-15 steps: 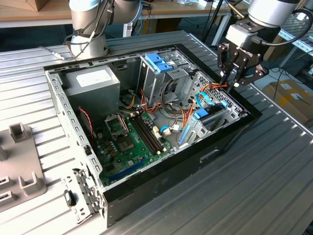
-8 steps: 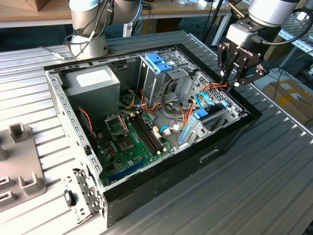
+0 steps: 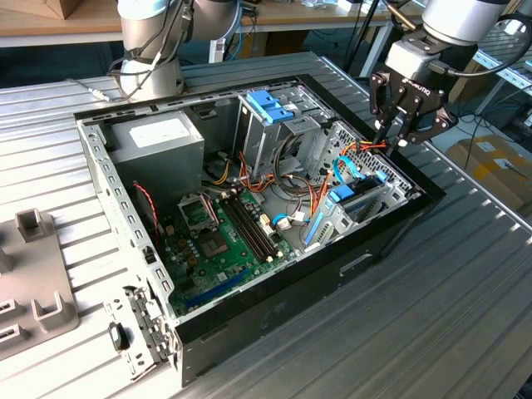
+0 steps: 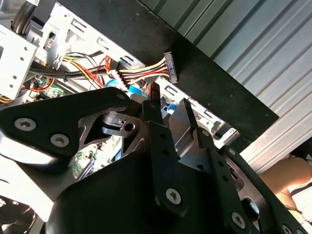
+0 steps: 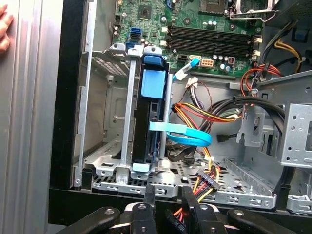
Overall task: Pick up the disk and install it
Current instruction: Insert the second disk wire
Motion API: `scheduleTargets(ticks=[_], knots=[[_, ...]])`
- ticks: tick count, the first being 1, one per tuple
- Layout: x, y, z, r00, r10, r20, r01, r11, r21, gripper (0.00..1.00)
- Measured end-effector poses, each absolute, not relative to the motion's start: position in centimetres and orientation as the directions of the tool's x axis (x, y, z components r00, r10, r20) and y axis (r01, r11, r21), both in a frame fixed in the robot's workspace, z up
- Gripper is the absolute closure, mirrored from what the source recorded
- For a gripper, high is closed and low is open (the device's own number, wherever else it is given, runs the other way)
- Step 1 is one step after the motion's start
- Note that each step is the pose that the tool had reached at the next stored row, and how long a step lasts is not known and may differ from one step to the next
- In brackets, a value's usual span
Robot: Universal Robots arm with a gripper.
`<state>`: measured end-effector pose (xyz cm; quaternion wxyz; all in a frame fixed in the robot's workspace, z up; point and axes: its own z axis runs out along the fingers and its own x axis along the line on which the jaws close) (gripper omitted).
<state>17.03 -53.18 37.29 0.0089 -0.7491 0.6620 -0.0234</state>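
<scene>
The disk [image 5: 152, 105], in its light-blue carrier, stands on edge inside the grey metal bay [image 5: 105, 168] at the case's front corner. In the exterior view the disk [image 3: 344, 196] shows as a blue strip near the case's right wall. My gripper [image 3: 389, 143] hovers above that wall, just past the bay. In both wrist views a narrow gap shows between its black fingers [image 5: 148, 201], and nothing is held in my gripper [image 4: 169, 100]. A flat blue data cable [image 5: 191, 137] loops out from beside the disk. A loose power plug [image 5: 207, 181] on coloured wires lies directly under the fingers.
The open computer case [image 3: 391, 237] lies on a ribbed metal table, with the motherboard [image 3: 218, 241] and power supply [image 3: 158, 137] inside. A blue latch [image 3: 270, 105] tops the tall drive cage. A grey fixture [image 3: 33, 274] sits at the exterior view's left. A person's hand [image 5: 4, 29] rests on the table.
</scene>
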Motion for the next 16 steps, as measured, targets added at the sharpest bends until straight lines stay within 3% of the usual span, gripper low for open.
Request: scheduleTargets(ticks=[16], knots=[[17.12,-53.17,37.29,0.155,-0.988,0.023,-0.987,-0.156,-0.044,0.64]])
